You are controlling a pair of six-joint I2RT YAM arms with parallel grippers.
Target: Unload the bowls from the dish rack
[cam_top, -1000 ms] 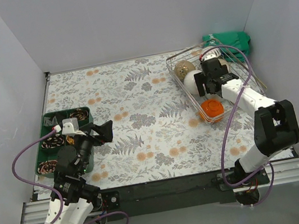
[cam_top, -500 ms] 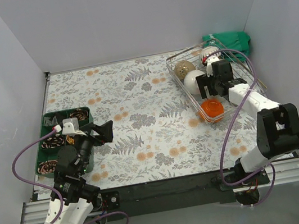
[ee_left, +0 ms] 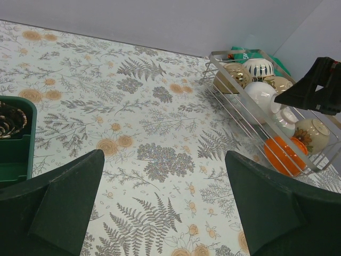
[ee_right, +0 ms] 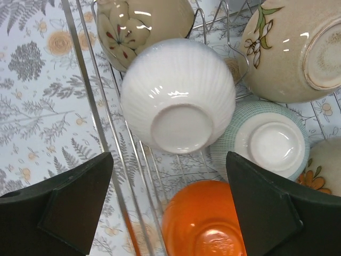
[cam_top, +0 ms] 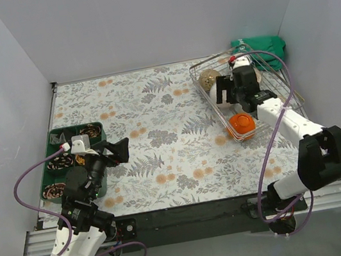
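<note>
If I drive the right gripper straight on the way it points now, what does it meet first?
Probably the upturned white ribbed bowl in the dish rack, centred under the open right gripper; depth is unclear, but nothing shows before it.

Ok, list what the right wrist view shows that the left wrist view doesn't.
Right wrist only: the foot rings of the white bowl and the teal bowl, seen close from above. Left wrist only: the green tray, the striped bowl, the whole rack. Both: white bowl, orange bowl, rack wires.
</note>
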